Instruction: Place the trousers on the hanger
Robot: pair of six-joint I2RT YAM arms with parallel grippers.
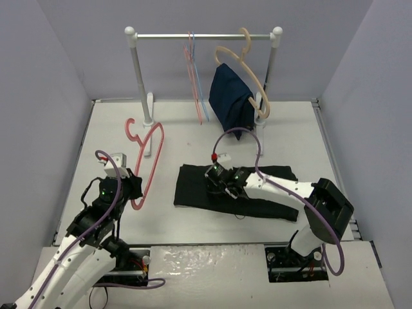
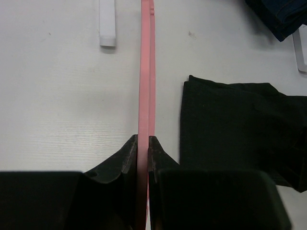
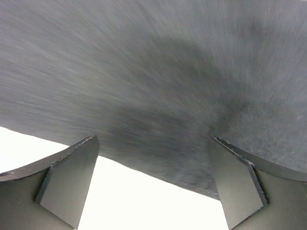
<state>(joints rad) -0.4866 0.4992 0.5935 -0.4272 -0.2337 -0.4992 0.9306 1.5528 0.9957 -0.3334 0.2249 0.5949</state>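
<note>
Black trousers [image 1: 193, 190] lie folded flat on bench [image 1: 109, 129]; right fingers [image 3: 72, 167] spread wide over them; left fingers [image 2: 125, 155] clamp salmon-pink hanger [image 2: 145, 72].

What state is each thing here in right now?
Left hand: shut on hanger.
Right hand: open, close over trousers.
Hanger: held, off the rail.
Trousers: lying on the table, not hung.
Navy garment: hanging from the rail.
</note>
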